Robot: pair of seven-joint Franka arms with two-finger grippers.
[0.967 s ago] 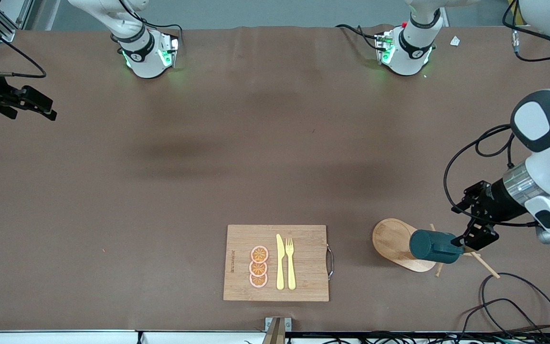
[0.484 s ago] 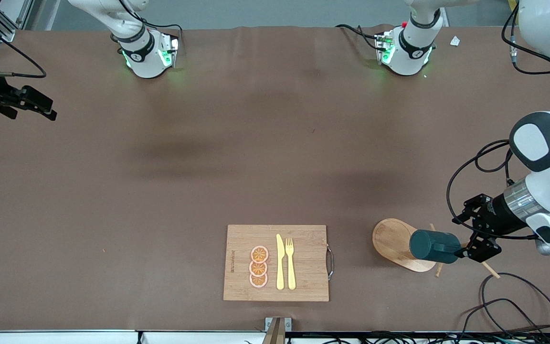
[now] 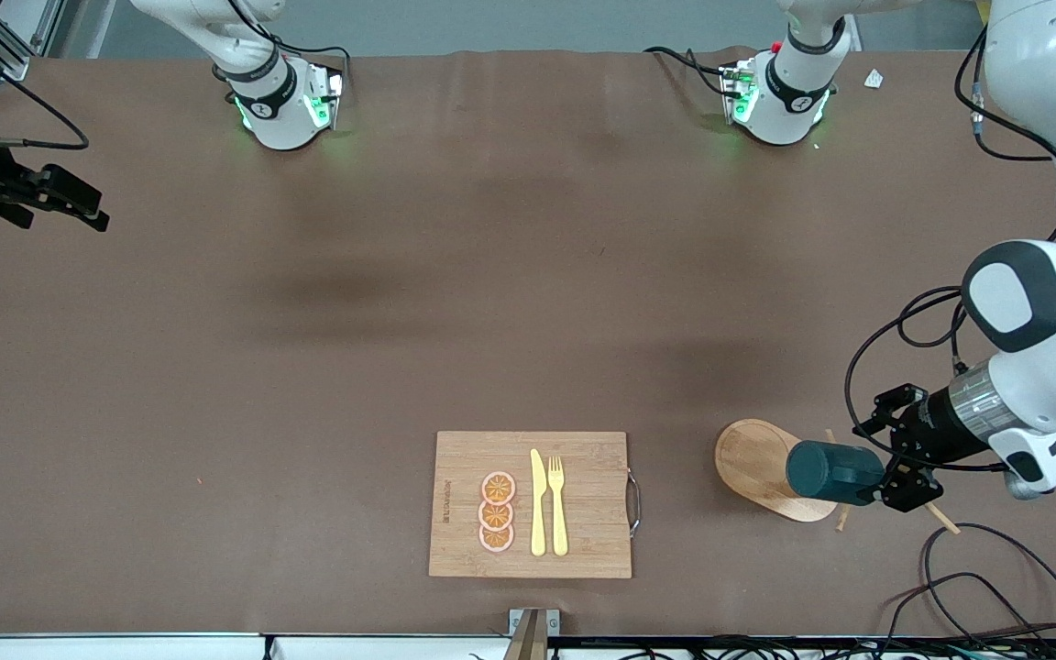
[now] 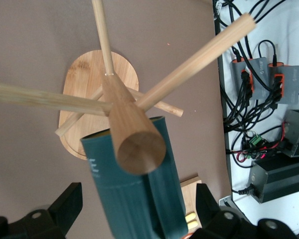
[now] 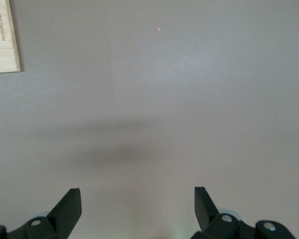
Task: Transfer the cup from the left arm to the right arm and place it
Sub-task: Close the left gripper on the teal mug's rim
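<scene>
The dark teal cup [image 3: 829,471] hangs tilted on a wooden peg stand [image 4: 133,142] whose oval wooden base [image 3: 752,458] lies near the left arm's end of the table. In the left wrist view the cup [image 4: 124,199] shows its ochre inside at the rim. My left gripper [image 3: 895,483] is open, one finger on each side of the cup [image 4: 137,201], with gaps between the fingers [image 4: 66,201] and the cup. My right gripper [image 3: 79,207] is open and empty over bare table at the right arm's end; it also shows in the right wrist view [image 5: 137,206].
A wooden cutting board [image 3: 588,532] with three orange slices [image 3: 497,511], a yellow knife [image 3: 537,502] and a fork [image 3: 557,504] lies near the front camera at mid-table. Cables [image 3: 977,587] lie at the table edge by the left arm.
My left gripper has swung round and moved in toward the cup, its fingers now either side of it. The cup and the right arm have not moved.
</scene>
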